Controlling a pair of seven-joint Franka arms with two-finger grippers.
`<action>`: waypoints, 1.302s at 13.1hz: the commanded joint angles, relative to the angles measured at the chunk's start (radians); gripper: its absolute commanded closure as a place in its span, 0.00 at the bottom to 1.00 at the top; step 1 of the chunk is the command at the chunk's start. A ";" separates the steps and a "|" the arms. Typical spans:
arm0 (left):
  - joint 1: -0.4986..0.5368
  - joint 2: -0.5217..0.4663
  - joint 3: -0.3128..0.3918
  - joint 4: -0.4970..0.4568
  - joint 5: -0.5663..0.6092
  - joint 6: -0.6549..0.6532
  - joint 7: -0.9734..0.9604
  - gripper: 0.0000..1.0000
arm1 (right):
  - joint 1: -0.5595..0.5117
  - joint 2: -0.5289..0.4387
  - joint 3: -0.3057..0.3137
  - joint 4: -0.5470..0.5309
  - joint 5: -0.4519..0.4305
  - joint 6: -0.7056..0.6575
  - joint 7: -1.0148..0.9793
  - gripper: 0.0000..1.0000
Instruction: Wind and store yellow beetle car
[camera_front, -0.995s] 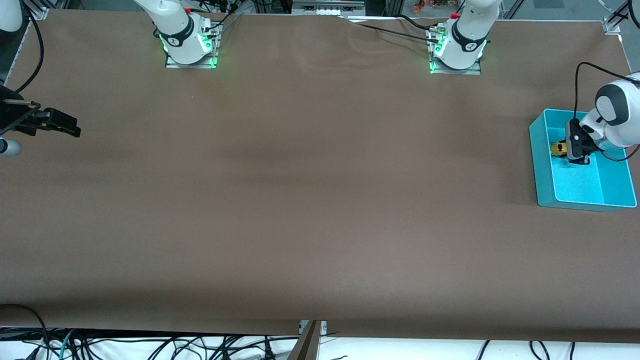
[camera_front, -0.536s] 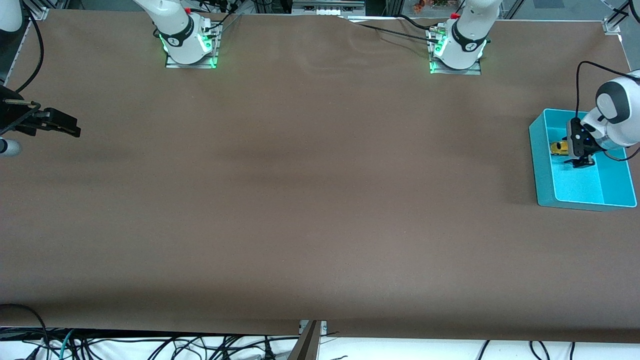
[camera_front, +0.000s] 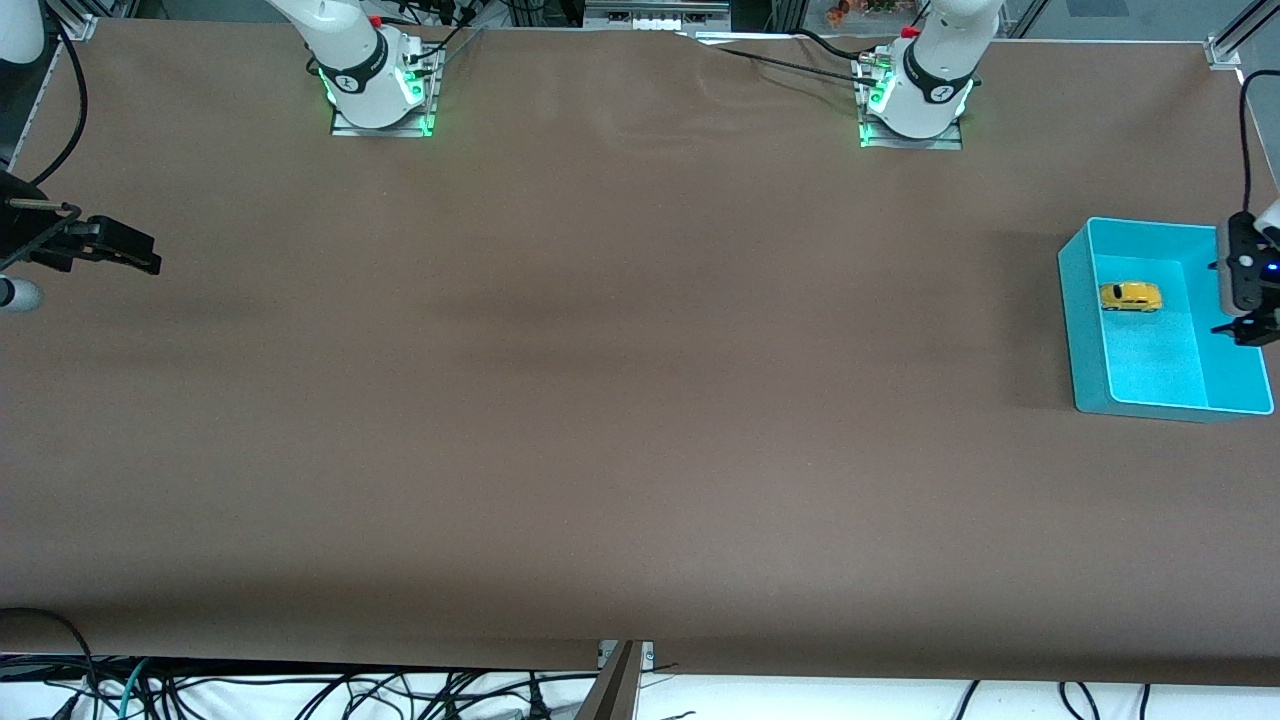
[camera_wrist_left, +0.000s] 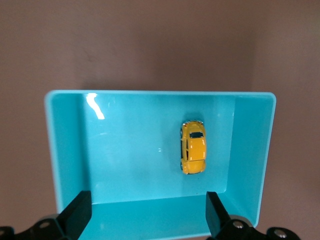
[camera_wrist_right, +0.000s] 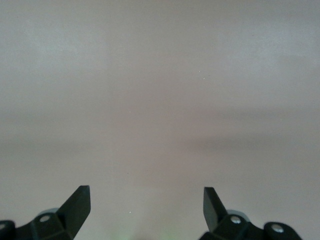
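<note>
The yellow beetle car (camera_front: 1131, 296) lies free on the floor of the teal bin (camera_front: 1078, 330), near the bin's wall that is farther from the front camera. In the left wrist view the car (camera_wrist_left: 193, 153) sits on its wheels inside the bin (camera_wrist_left: 250, 150). My left gripper (camera_front: 1246, 328) hangs open and empty above the bin's outer edge, well clear of the car. Its fingertips (camera_wrist_left: 80, 205) frame the bin from above, and the left gripper (camera_wrist_left: 147, 200) holds nothing. My right gripper (camera_front: 135, 252) waits open over the table at the right arm's end; the right gripper (camera_wrist_right: 146, 197) sees only bare table.
The brown table (camera_front: 620, 400) stretches wide between the two arms. Both arm bases (camera_front: 380, 90) stand along its edge farthest from the front camera. Cables (camera_front: 300, 690) hang below the table's nearest edge.
The left gripper opened and let go of the car, then rose and drew away toward the table's end. The car stays in the bin. The right arm has not moved.
</note>
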 joint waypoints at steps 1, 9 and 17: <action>-0.084 0.045 -0.020 0.145 -0.026 -0.122 -0.153 0.00 | -0.004 0.000 0.001 0.008 -0.006 0.000 -0.003 0.00; -0.360 0.074 -0.020 0.291 -0.107 -0.233 -0.828 0.00 | -0.007 0.000 -0.001 0.008 -0.003 0.000 -0.005 0.00; -0.605 -0.043 0.156 0.311 -0.172 -0.270 -1.440 0.00 | -0.007 0.000 -0.002 0.008 -0.002 0.000 -0.022 0.00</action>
